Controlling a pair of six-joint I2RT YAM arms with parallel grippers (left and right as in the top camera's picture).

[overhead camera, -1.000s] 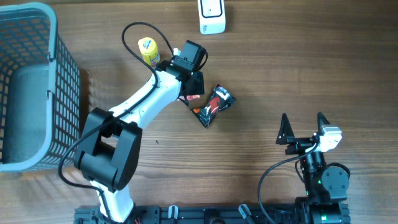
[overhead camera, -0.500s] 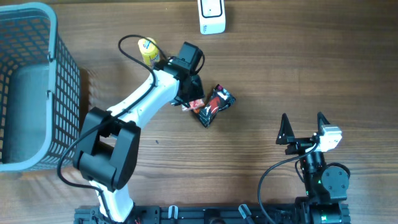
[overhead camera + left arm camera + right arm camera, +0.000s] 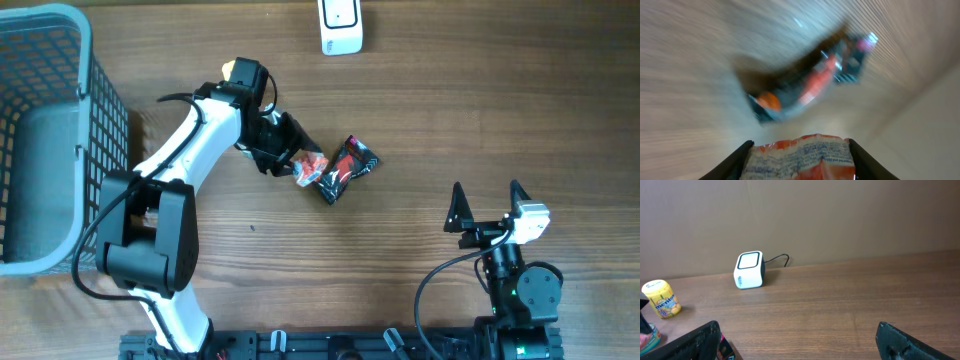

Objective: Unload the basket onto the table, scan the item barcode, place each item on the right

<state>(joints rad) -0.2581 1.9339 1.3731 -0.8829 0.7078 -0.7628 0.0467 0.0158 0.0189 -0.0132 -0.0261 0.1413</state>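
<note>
On the wood-grain table (image 3: 480, 100), far left: grey-blue plastic mesh basket (image 3: 60, 60). Right gripper (image 3: 486, 190), jaws wide, empty. Left gripper (image 3: 296, 158) clamped a crinkled red-and-white packet (image 3: 800, 159), just beside a glossy black snack wrapper (image 3: 348, 166). White boxy scanner (image 3: 340, 25); yellow Mentos tub (image 3: 662, 300).

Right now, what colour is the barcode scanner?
The scanner is white with a dark-outlined window, clearest in the right wrist view.

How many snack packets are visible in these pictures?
2. A red-and-white packet is in the left gripper; a dark packet lies on the table, just beside it. None seems hidden.
</note>
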